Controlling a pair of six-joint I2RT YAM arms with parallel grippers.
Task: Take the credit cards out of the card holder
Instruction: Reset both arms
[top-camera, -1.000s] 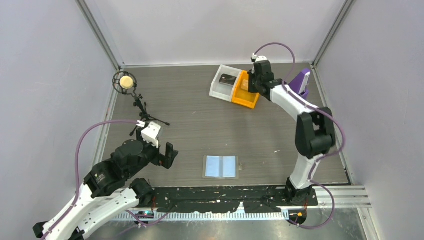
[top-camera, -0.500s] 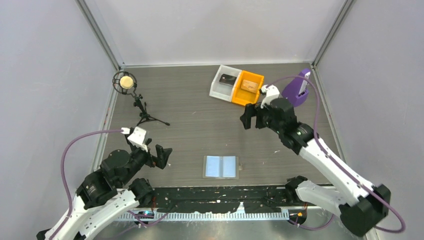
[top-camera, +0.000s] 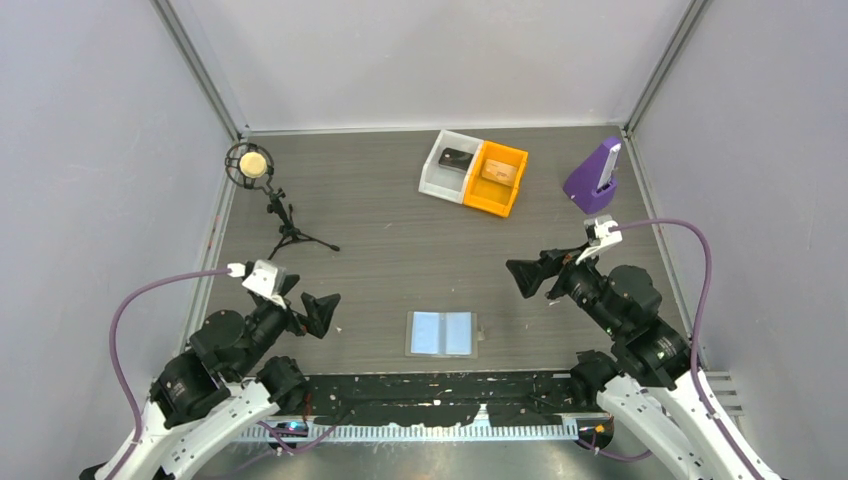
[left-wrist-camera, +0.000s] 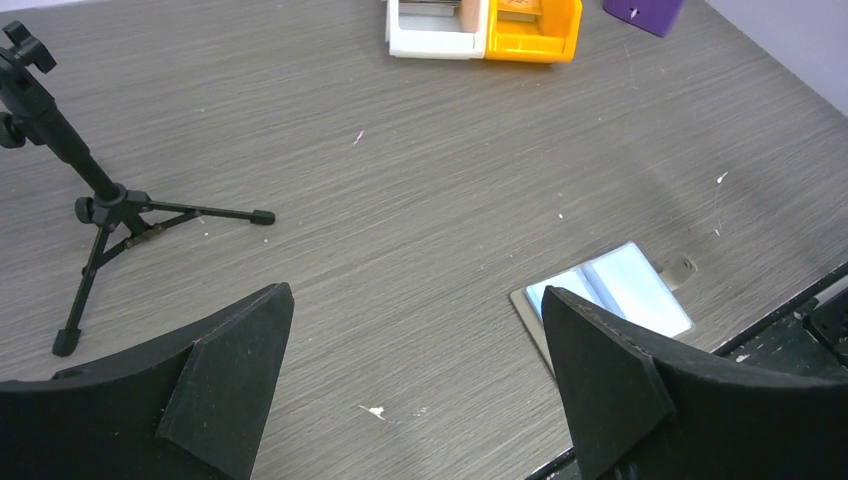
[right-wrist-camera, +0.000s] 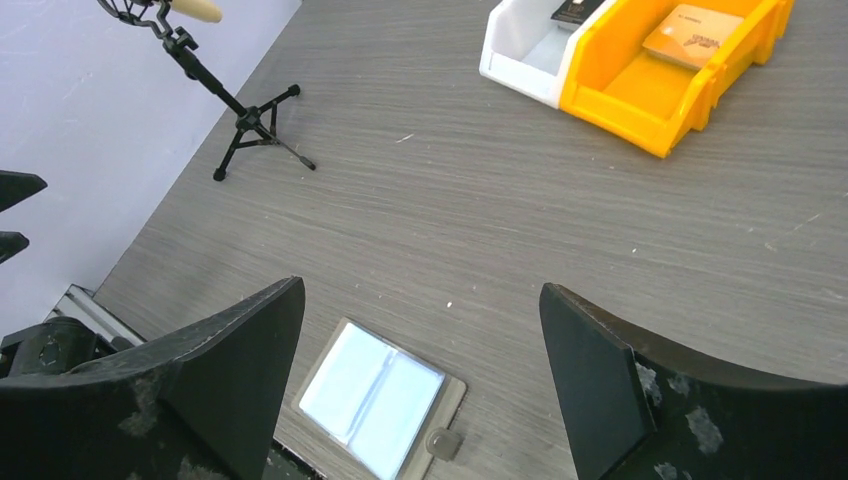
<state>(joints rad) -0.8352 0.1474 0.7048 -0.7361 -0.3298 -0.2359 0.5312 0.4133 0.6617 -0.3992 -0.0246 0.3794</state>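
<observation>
The card holder (top-camera: 443, 333) lies open and flat near the table's front edge, its two light blue panels up and its tab to the right. The left wrist view shows the card holder (left-wrist-camera: 610, 295) partly behind my right-hand finger, and in the right wrist view the card holder (right-wrist-camera: 375, 398) lies below the jaws. A tan card (top-camera: 497, 172) (right-wrist-camera: 705, 35) lies in the orange bin and a dark card (top-camera: 457, 157) in the white bin. My left gripper (top-camera: 305, 300) (left-wrist-camera: 415, 292) hangs open left of the holder. My right gripper (top-camera: 530, 270) (right-wrist-camera: 422, 285) hangs open to its right, empty.
The white bin (top-camera: 437, 185) (right-wrist-camera: 520, 70) and orange bin (top-camera: 490, 206) (right-wrist-camera: 640, 115) stand side by side at the back. A microphone on a black tripod (top-camera: 285, 225) (left-wrist-camera: 100, 210) stands at the left. A purple stand (top-camera: 595, 175) sits at the back right.
My right arm has swung back from the orange bin to the near right, and its gripper has opened. The tan card stays in the bin. My left arm has drawn back slightly.
</observation>
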